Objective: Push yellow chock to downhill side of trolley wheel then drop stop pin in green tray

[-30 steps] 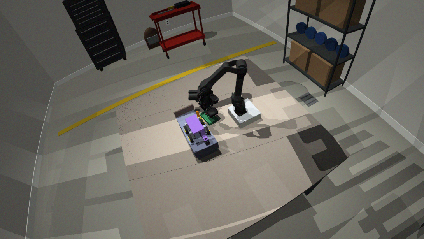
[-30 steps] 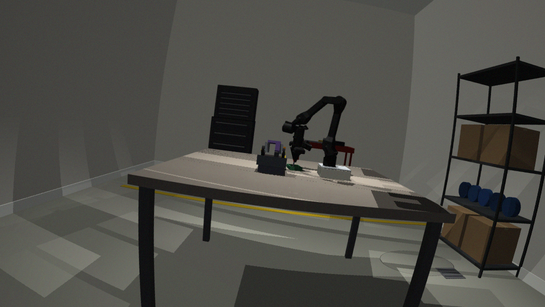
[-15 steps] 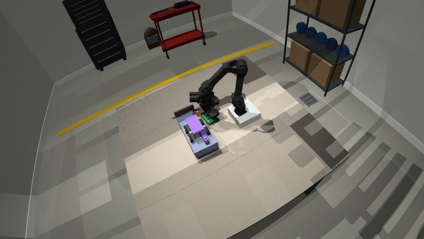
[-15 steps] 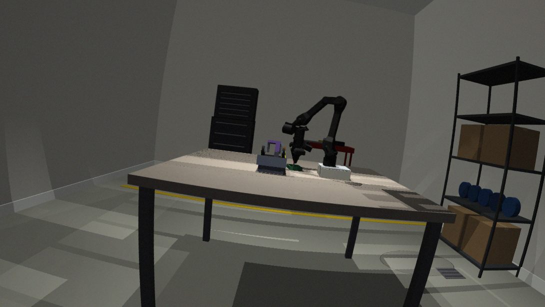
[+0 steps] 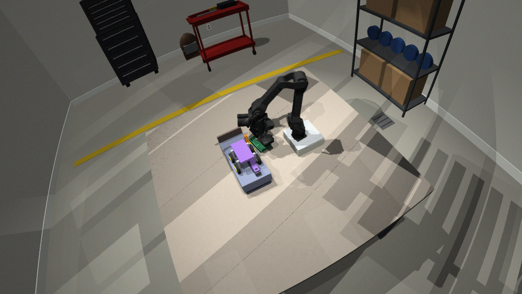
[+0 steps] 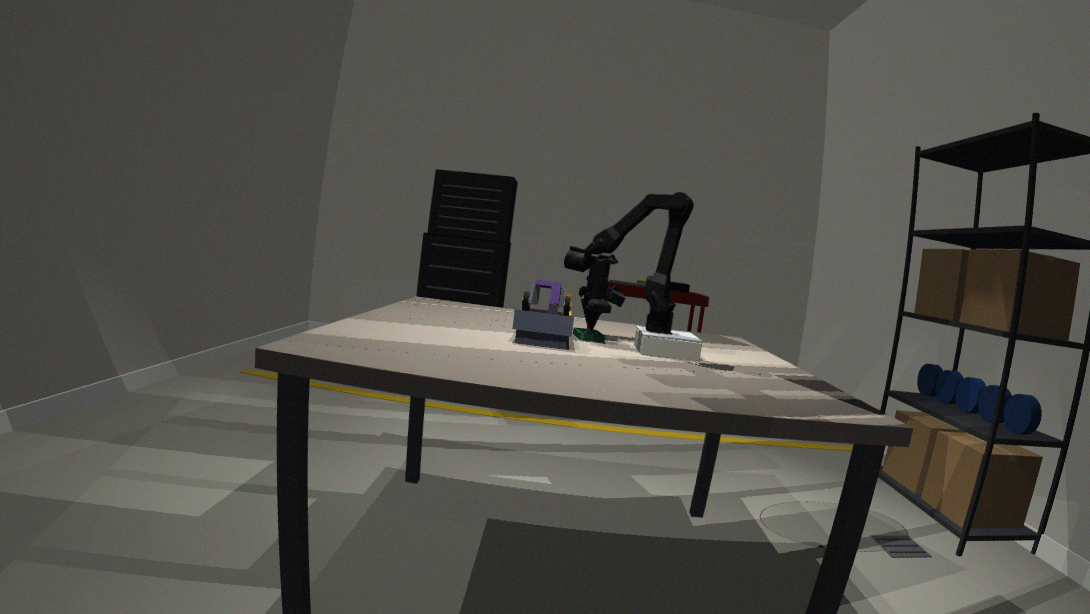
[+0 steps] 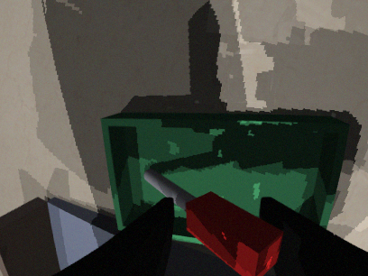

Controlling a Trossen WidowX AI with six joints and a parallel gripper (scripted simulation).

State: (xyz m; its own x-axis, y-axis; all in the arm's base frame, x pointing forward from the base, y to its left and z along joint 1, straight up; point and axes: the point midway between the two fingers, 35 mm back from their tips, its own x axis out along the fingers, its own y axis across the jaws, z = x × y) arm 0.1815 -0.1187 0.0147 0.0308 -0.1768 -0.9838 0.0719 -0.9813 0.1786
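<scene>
From where I stand, the arm bends down over the counter (image 5: pixel 255 226) and its tool (image 7: pixel 216 203) hangs low, directly above the green tray (image 7: pixel 223 119). The tray sits on the counter just beside the grey ramp (image 5: pixel 252 180), between the ramp and the white base block (image 5: pixel 308 140) of the arm. The tool is about half open and grips nothing. In the wrist view, the stop pin (image 7: pixel 231 237) lies tilted in the gap between the two dark fingers, with free space on each side of its red head. Its grey shaft points down and away into the tray and seems to rest on the green floor. The head is still at the near edge of the tray, between the fingers. The purple trolley (image 5: pixel 243 151) stands on the ramp, about in the middle of it, with its dark wheels on the grey surface. The orange handle of the chock (image 5: pixel 246 138) shows at the end of the trolley that is nearer to the arm, close to a wheel there. If the chock really touches that wheel, I cannot tell from this distance.
</scene>
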